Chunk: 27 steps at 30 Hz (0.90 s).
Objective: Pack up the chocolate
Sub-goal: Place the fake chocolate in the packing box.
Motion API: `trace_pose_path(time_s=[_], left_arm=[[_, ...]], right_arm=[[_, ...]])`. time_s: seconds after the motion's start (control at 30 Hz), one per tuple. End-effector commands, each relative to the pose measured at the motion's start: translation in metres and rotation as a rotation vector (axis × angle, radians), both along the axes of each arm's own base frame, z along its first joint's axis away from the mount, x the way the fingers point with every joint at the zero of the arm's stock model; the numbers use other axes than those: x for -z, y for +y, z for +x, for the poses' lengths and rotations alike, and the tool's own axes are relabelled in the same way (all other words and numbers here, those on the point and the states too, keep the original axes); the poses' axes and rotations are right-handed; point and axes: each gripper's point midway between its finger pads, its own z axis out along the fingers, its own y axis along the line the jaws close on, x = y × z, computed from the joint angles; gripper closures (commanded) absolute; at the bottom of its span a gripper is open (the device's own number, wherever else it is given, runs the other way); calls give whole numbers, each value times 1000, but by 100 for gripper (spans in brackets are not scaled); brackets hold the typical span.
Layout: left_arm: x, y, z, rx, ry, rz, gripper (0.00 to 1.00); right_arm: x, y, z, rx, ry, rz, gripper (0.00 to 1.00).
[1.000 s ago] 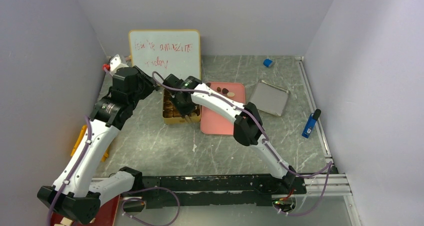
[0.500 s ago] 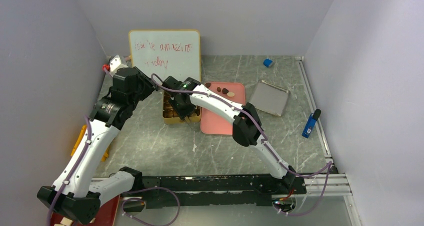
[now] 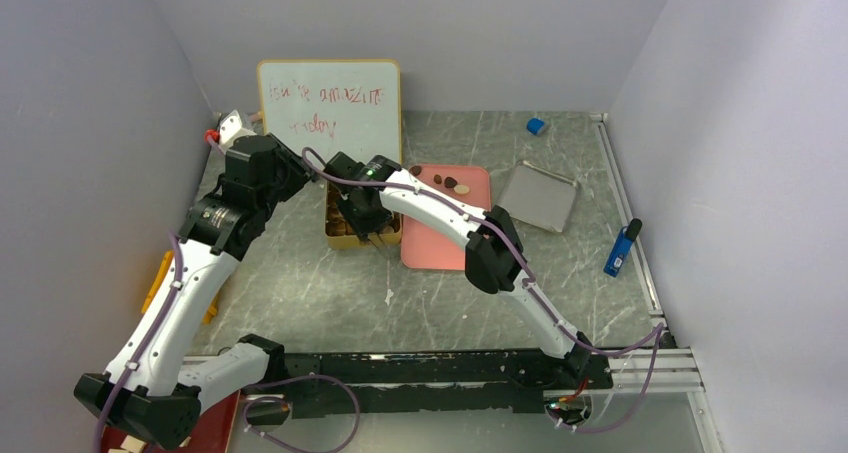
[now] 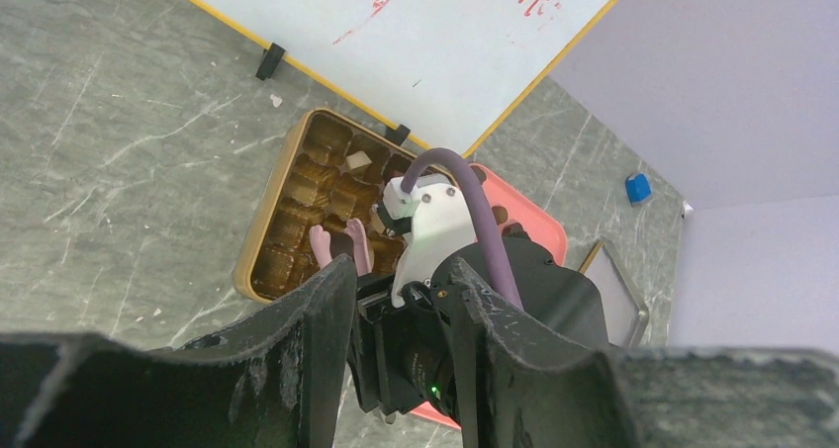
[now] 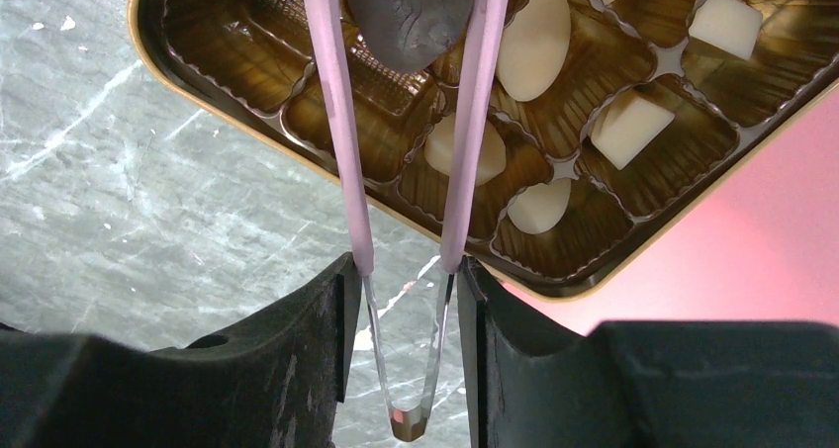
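Note:
My right gripper (image 5: 406, 270) holds pink-tipped metal tongs (image 5: 336, 122). The tongs are open around a dark brown chocolate (image 5: 408, 13) in the gold box (image 5: 683, 193). Several pale pieces (image 5: 534, 43) lie in the box's cups. In the top view the right gripper (image 3: 362, 218) hovers over the box (image 3: 345, 241). A few more chocolates (image 3: 450, 183) lie at the far end of the pink tray (image 3: 445, 238). My left gripper (image 4: 401, 270) is open and empty. It hangs just left of and behind the right wrist, also shown in the top view (image 3: 290, 178).
A whiteboard (image 3: 328, 98) leans on the back wall behind the box. A metal lid (image 3: 538, 195) lies right of the pink tray. A blue lighter (image 3: 620, 251) is at the right edge and a small blue item (image 3: 537, 126) is at the back. A yellow object (image 3: 158, 278) lies far left.
My right gripper has shifted slightly left over the box with the tongs. The left arm has barely moved.

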Motion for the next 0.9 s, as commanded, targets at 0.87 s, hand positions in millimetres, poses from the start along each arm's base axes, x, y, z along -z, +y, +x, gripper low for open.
trace_pose_path(time_s=[0.87], left_arm=[[-15,1,4,-5,-61,-15,54]], right_arm=[[-25,-1,35,38,-130,55,58]])
